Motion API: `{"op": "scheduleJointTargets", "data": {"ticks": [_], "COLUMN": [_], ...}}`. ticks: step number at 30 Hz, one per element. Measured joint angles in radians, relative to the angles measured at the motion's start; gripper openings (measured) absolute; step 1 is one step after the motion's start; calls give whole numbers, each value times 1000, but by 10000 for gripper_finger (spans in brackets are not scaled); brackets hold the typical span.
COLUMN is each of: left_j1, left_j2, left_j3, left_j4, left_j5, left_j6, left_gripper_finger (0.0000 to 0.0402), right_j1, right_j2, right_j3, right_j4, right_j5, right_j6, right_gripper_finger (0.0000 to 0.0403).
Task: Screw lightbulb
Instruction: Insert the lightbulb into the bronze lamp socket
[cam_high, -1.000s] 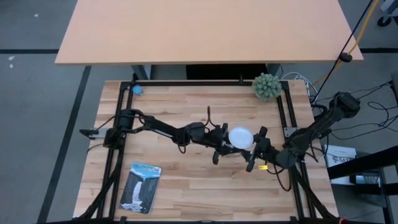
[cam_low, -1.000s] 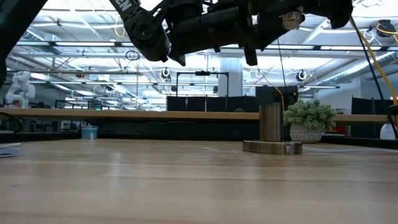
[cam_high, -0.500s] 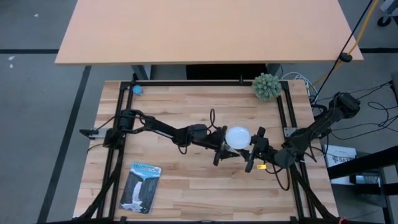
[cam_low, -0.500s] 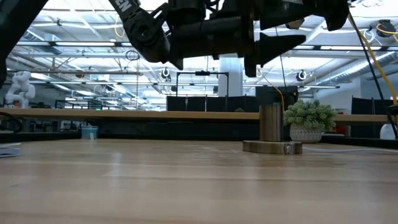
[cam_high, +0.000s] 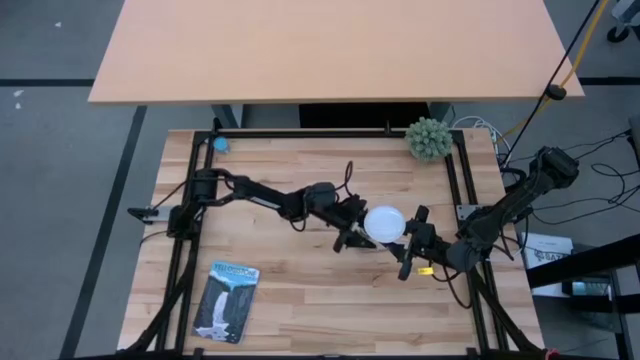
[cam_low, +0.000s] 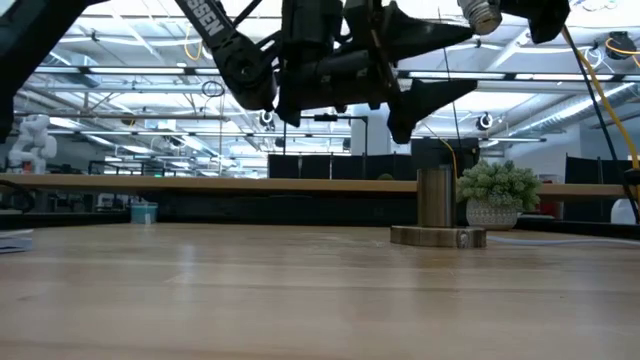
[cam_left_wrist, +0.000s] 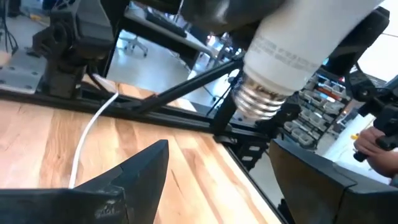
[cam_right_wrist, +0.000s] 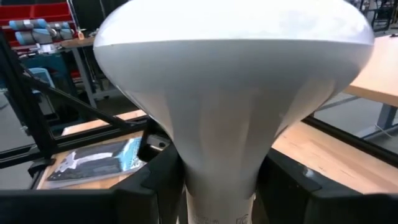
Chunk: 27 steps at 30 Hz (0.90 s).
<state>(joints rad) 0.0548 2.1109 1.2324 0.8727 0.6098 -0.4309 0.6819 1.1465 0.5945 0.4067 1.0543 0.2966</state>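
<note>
Two arms meet mid-surface. The right gripper (cam_high: 413, 240) has its jaws clamped on the lightbulb's (cam_high: 383, 223) neck, holding it aloft, globe up and threaded end down. The left gripper (cam_high: 352, 229), just beside it, stands with jaws apart, empty. The socket (cam_low: 437, 235) stands apart, so the right arm must carry it.

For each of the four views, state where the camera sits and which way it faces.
High: overhead, straight down; both arms, lightbulb mid-table.
Low: table height, looking level across; arms overhead, socket post.
Left wrist: behind the open left hand, facing the bulb's screw base.
Right wrist: behind the right hand, gripping the bulb's neck.
Shared: all show the bulb.
</note>
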Motion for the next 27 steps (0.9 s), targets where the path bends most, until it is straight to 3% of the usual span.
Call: {"op": "scheduleJointTargets", "data": {"ticks": [5, 8, 12, 18, 27], "left_j1": [31, 45, 38, -65, -160], "left_j2": [-11, -49, -140, -275, -283], "left_j3": [-28, -95, -217, -368, -371], "left_j4": [-31, -33, -31, 12, 57], "left_j5": [13, -44, -183, -493, -742], "left_j6": [11, 33, 93, 188, 175], "left_gripper_finger": [284, 284, 284, 284, 284], "right_j1": [0, 0, 0, -4, -31], "right_j2": [1, 1, 3, 39, 127], "right_j3": [0, 0, -1, -1, -2], "right_j4": [-95, -145, -150, -163, -134], "right_j5": [-6, -11, -9, 24, 21], "right_j6": [113, 178, 184, 188, 227], "right_gripper_finger": [167, 167, 167, 167, 167]}}
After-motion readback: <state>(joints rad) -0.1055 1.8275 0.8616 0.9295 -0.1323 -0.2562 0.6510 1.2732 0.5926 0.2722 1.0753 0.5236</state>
